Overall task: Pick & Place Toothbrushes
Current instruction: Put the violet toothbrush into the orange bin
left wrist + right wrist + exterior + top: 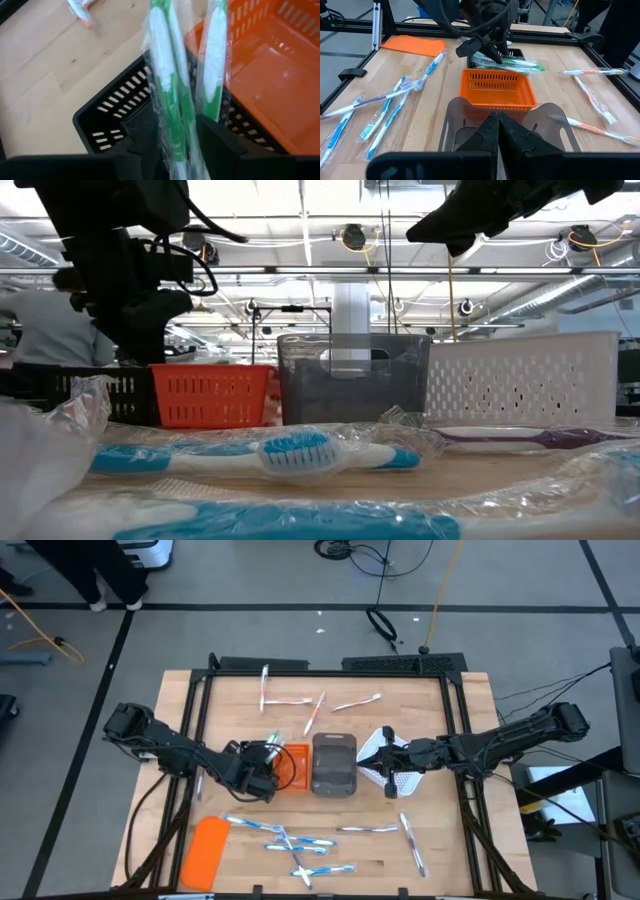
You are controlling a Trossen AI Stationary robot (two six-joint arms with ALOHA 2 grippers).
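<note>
While my left gripper (177,150) hangs over the black tray (107,107), its fingers stand apart around two green-white toothbrushes (167,90) in clear wrap; whether the fingers press the toothbrushes I cannot tell. Their lower ends are cut off behind my fingers. They run lengthwise away from my wrist, over the edge between the black tray and the orange tray (265,85). My right gripper (498,131), fingers together and empty, waits above the white basket (334,764). Other toothbrushes (290,840) lie scattered on the surface (450,840).
</note>
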